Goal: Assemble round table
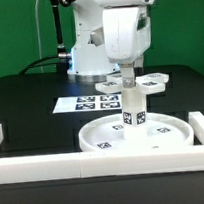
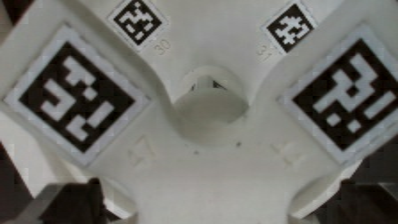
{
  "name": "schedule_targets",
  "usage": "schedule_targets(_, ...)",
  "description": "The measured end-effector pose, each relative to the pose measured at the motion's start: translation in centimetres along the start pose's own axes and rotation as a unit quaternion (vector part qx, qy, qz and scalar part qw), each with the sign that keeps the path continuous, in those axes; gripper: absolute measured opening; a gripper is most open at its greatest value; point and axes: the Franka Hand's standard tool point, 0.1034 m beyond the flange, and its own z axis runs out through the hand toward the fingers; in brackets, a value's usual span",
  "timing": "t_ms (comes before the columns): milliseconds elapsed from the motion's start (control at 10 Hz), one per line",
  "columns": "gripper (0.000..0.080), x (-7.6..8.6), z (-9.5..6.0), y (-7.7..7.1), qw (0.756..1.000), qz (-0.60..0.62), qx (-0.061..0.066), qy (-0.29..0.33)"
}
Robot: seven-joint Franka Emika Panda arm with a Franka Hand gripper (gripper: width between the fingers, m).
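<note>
Leg (image 1: 131, 115) upright at the centre of the round disc (image 1: 103, 140), near the front rail (image 1: 55, 162); gripper (image 1: 130, 84) above it, fingers apart, holding nothing. Cross-shaped base (image 1: 149, 83) sits on top of the leg

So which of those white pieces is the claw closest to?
The cross-shaped piece, sitting on top of the short cylindrical leg in the middle of the round disc. The open claw hangs right over it, while the leg stands upright beneath the piece.
</note>
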Motion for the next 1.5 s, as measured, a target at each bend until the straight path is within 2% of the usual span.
schedule_targets(200, 0.0649, -0.04, 0.14, -0.05, 1.0, 0.0, 0.001, -0.001)
schedule_targets(300, 0.0561, -0.13, 0.21, -0.07, 1.0, 0.0, 0.002, -0.001)
schedule_targets(400, 0.0561, -0.28, 0.34, -0.07, 1.0, 0.001, 0.003, -0.002)
schedule_targets(500, 0.0439, -0.39, 0.36, -0.02, 1.0, 0.002, 0.003, -0.002)
schedule_targets(1100, 0.0442, -0.48, 0.38, 0.01, 1.0, 0.03, 0.003, -0.002)
schedule_targets(1300, 0.0442, -0.66, 0.4, 0.05, 0.989, 0.148, 0.003, -0.001)
schedule_targets(1500, 0.0443, -0.69, 0.39, 0.04, 0.967, 0.254, 0.003, 0.004)
